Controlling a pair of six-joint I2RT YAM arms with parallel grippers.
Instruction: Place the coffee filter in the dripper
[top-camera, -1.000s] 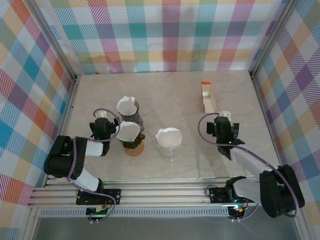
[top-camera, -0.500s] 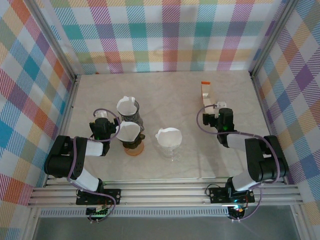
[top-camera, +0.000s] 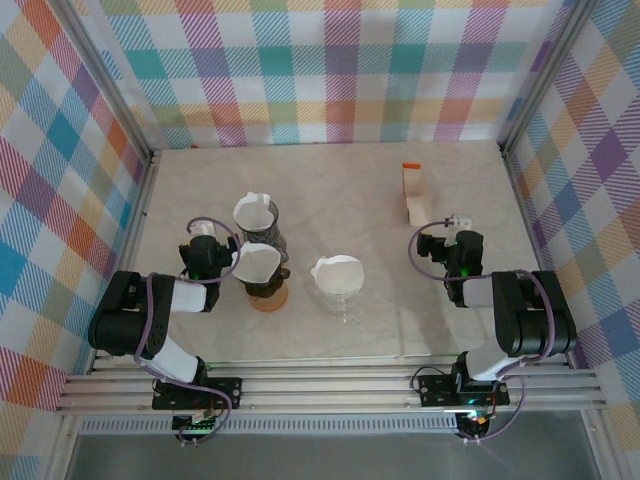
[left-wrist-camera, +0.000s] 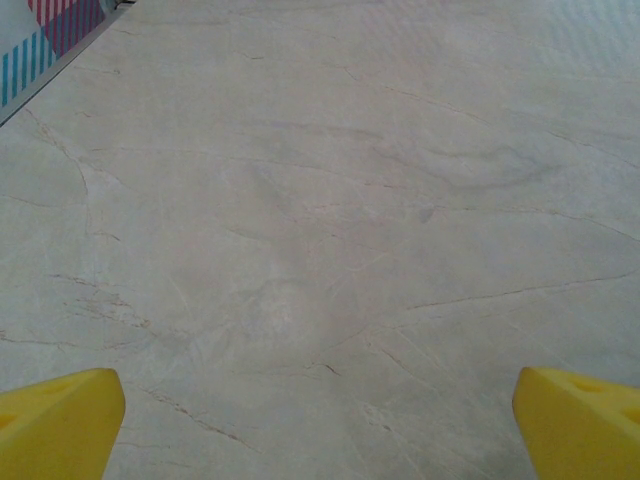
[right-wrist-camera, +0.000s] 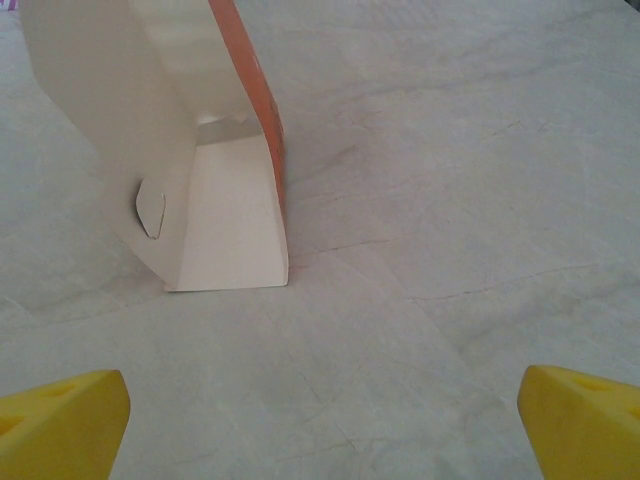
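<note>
Plaid panels in many colours wall in a pale marble-patterned table. On it we count three white paper cones. One coffee filter sits in the mouth of a clear glass dripper at the centre of the top view. A second filter rests on an orange-based dripper left of centre, and a third filter tops a dark stand just above it. An orange-and-white filter box lies in the upper right, apart from all three. The right gripper hangs just below and to the right of this box. In its wrist view the yellow fingertips sit at the two bottom corners, spread wide with nothing between them, and the box's open end faces us in the upper left. We cannot tell whether paper remains inside. The left gripper is likewise spread and empty. It sits just left of the second filter without touching it, and its wrist view looks onto bare marble. We judge the step in hand to be the reach for a fresh filter from the box, with no grasp yet made. The next move calls for advancing the right gripper toward the open end, lining the jaws up with a thin paper edge, and closing lightly, since the paper can crumple and the light carton may slide or tip. Which dripper should receive the filter is unclear, as all three appear to be lined already.
</note>
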